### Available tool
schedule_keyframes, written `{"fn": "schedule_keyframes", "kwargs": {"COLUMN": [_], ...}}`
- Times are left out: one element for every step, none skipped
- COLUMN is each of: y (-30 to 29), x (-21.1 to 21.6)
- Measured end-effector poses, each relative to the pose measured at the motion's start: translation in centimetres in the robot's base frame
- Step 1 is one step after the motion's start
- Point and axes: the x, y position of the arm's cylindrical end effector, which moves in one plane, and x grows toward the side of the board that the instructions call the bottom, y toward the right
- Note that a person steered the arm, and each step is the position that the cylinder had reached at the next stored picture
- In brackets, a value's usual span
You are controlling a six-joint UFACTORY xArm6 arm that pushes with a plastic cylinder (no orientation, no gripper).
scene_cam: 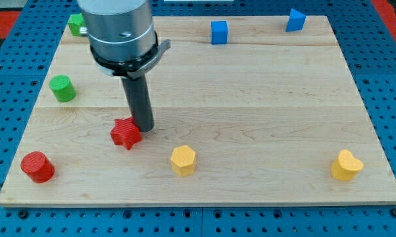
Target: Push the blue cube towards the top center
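Observation:
A blue cube [218,31] sits near the view's top edge, just right of centre. A second blue block [295,20], of an angular shape, lies at the view's top right. My tip [144,127] rests on the board left of centre, touching or nearly touching the upper right side of a red star block [125,133]. The tip is far below and to the left of the blue cube.
A green cylinder [62,88] stands at the left, a green block [75,24] at the top left is partly hidden by the arm. A red cylinder [37,166] is at the bottom left, a yellow hexagon block [183,160] at bottom centre, a yellow heart block [346,165] at bottom right.

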Motion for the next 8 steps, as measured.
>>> {"fn": "schedule_keyframes", "kwargs": {"y": [-1.5,-2.2,-2.3,-2.3,0.3,2.4,5.5,10.0], "x": [1.0,1.2,1.1,0.5,-3.2,-7.0,-10.9,-13.4]}}
